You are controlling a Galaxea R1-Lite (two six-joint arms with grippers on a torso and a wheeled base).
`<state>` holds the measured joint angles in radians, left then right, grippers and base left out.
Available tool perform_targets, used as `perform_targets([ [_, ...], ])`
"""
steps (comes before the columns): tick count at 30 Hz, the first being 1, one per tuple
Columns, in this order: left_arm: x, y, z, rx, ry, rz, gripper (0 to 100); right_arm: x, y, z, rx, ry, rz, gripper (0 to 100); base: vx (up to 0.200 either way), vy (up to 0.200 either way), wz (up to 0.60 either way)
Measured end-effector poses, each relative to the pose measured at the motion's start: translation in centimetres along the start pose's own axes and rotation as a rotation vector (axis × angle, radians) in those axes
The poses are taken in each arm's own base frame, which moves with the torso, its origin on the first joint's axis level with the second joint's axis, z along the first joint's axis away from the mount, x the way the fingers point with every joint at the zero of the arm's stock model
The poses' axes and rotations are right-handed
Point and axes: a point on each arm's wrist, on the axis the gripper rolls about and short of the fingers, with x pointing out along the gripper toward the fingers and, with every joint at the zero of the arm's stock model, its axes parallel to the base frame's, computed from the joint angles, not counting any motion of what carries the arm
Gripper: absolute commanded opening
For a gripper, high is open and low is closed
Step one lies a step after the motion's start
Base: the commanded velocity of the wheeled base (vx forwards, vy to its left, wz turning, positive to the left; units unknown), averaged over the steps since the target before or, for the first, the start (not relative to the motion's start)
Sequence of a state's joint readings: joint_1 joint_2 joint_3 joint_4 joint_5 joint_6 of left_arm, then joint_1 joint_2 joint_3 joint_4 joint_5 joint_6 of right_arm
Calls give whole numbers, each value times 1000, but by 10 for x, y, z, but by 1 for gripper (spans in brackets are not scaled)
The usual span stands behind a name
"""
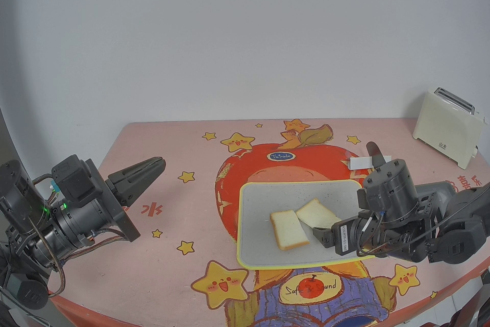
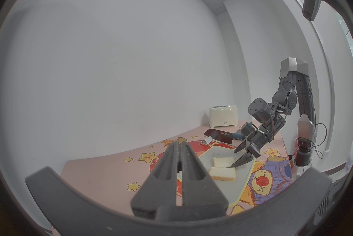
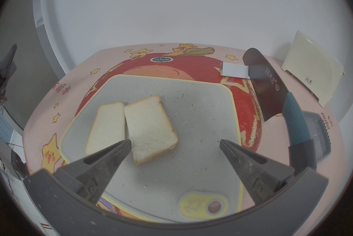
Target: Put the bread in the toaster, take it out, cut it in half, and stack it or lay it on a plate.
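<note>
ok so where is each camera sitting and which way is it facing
Right wrist: behind the open right pincer, seen in front, over the cutting board, facing the bread halves.
Left wrist: behind the shut left pincer, seen in front, facing across the table toward the toaster; right pincer beyond.
Head: on the head, looking forward and down at the table; left pincer at left, right pincer at the cutting board.
Shared: all three show cutting board, bread halves and toaster.
</note>
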<state>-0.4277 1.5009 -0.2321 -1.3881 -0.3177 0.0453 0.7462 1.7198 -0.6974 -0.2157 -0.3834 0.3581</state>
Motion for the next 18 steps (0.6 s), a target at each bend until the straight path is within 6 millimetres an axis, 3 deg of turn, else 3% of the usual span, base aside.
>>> perform_targets([
  [18,1,-1,2,3,-10,-5,0,2,2,-4,-41,19,16,100,0,0,0],
])
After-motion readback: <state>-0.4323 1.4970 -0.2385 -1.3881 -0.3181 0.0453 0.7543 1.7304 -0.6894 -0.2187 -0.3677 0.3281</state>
